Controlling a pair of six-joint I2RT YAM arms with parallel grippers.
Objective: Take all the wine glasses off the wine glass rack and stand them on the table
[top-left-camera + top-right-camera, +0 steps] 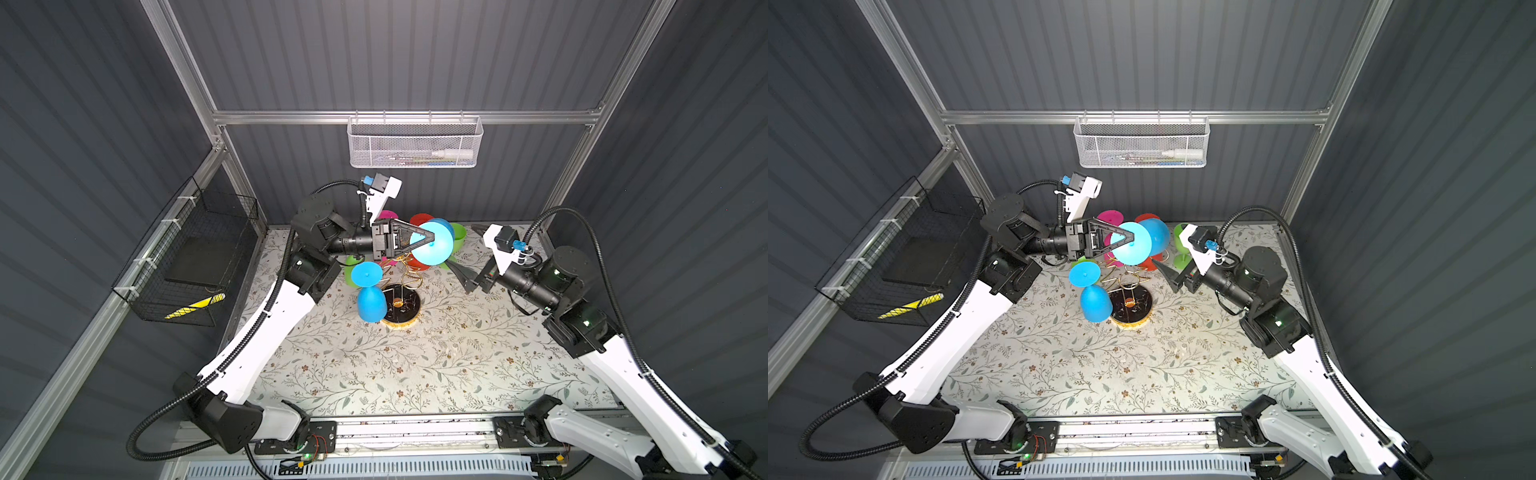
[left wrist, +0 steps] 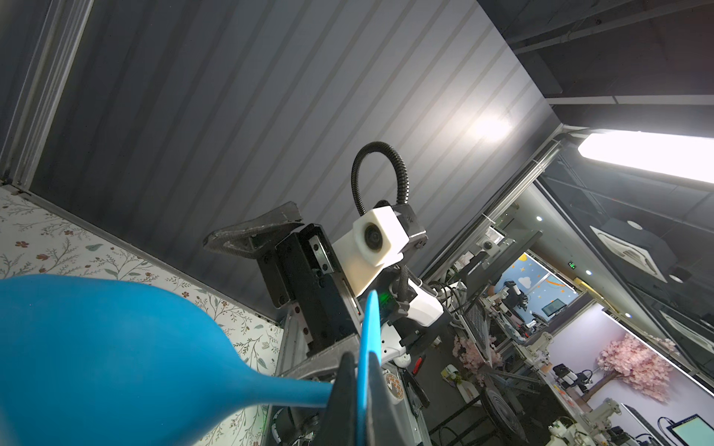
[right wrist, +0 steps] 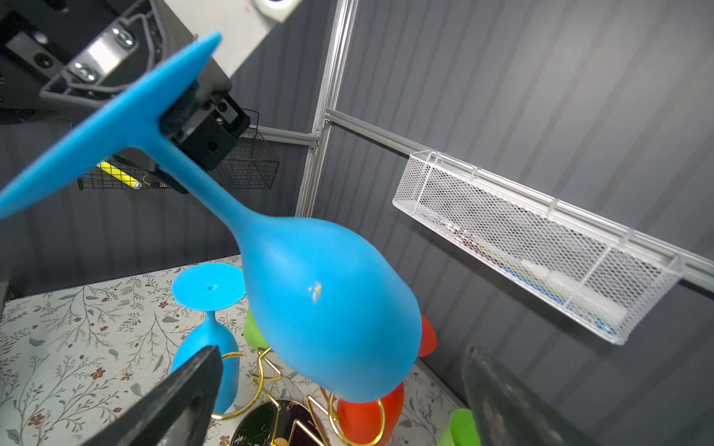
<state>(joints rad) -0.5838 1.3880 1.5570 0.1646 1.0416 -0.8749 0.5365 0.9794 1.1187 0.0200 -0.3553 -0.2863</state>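
Top views both show the left hand (image 1: pixel 432 240) clamped on the round foot of a blue glass (image 1: pixel 434 251), holding it in the air above the rack (image 1: pixel 409 309), off its gold loops. The left wrist view has two dark fingers (image 2: pixel 345 386) pinching that thin foot edge-on, with the stem and bowl (image 2: pixel 96 347) stretching away from them. Seen from the right wrist, the glass (image 3: pixel 328 316) is tilted, foot uppermost and bowl hanging over the rack's (image 3: pixel 262 382) wire arms; whether it brushes them cannot be told. The right hand (image 1: pixel 462 248) is moving just right of the rack, spread wide and empty, its fingers (image 3: pixel 181 394) on either side of the bowl and apart from it. A second blue glass (image 1: pixel 368 305) hangs upside down on the rack's left side, and a red glass (image 1: pixel 420 219) sits at its far side. The rack stands on the floral tabletop (image 1: pixel 415 374).
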